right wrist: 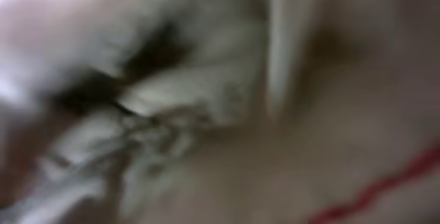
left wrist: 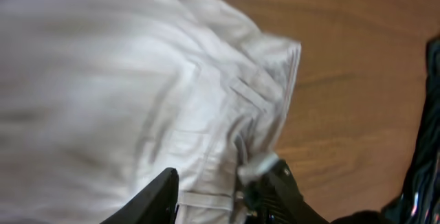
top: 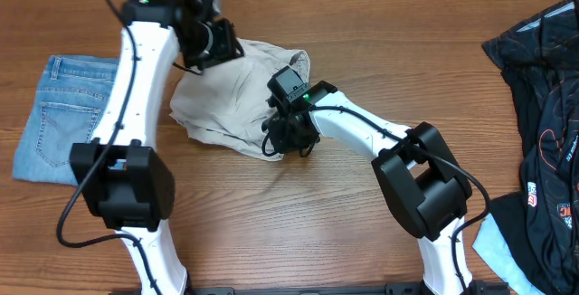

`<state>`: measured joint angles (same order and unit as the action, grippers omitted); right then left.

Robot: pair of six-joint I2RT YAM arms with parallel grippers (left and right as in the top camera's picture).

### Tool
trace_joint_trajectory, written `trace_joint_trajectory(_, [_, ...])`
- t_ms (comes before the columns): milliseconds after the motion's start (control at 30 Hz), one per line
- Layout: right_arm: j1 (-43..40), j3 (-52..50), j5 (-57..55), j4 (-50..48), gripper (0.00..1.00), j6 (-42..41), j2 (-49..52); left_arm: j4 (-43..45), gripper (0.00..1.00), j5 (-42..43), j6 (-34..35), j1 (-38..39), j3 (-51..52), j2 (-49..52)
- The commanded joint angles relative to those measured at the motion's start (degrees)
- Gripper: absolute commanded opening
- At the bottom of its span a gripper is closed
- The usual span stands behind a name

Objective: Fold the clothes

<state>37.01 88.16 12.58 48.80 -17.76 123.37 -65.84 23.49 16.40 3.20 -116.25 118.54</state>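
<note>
The pale beige cotton shorts (top: 226,96) are lying in a crumpled heap in the middle of the wooden tabletop (top: 362,23). They are between the folded light-blue denim jeans (top: 59,114) on the left and the black printed garment (top: 543,105) far on the right. The left hand (top: 210,42) is hanging over the far edge of the heap. In its wrist view its fingers (left wrist: 161,196) are standing apart, released, with the waistband (left wrist: 278,80) and a belt loop (left wrist: 249,93) just ahead of them. The right hand (top: 291,137) is sitting at the near right edge of the shorts. Its own view is too blurred, so I cannot tell if it is clenched or grasping cloth. I am judging that the shorts are needing flattening first. Each hand should be taking one waistband corner, pinching only one layer, and pulling apart gently.
</note>
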Motion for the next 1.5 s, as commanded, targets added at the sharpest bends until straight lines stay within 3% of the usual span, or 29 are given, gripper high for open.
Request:
trace_joint_trajectory(0, [-2.3,0.4,-9.6,3.2,0.21,-3.7,-3.3,-0.4,0.41,-3.2,-1.2,-2.8,-2.3,-0.6])
trace_joint_trajectory(200, [-7.4,1.4,-12.5,3.8,0.23,-2.8,-12.1,-2.5,0.41,-13.1,-4.2,-4.0,-1.2,-0.6])
trace_joint_trajectory(400, [-9.8,1.6,12.0,-1.9,0.22,12.4,-17.3,-2.0,0.44,-20.4,-4.7,-3.9,-0.1,0.0])
trace_joint_trajectory(600, [-8.5,1.6,23.5,-5.7,0.22,13.2,-15.9,-2.2,0.44,-21.4,-4.7,-4.1,-0.1,3.2])
trace_joint_trajectory(1000, [-5.7,1.5,28.1,-9.2,0.22,10.3,-4.4,-4.6,0.44,-21.6,-4.7,-4.4,-0.1,13.9])
trace_joint_trajectory(1167, [-5.2,1.5,28.4,-6.1,0.22,10.3,1.3,-8.6,0.45,-23.3,-4.7,-4.4,-0.1,17.0])
trace_joint_trajectory(1333, [-6.0,1.5,20.9,2.9,0.23,10.3,3.6,-14.7,0.45,-27.4,-4.7,-4.4,0.0,19.6])
trace_joint_trajectory(1467, [-7.8,1.5,12.6,5.6,0.22,9.8,3.6,-20.6,0.37,-27.4,-4.4,-4.4,0.0,21.5])
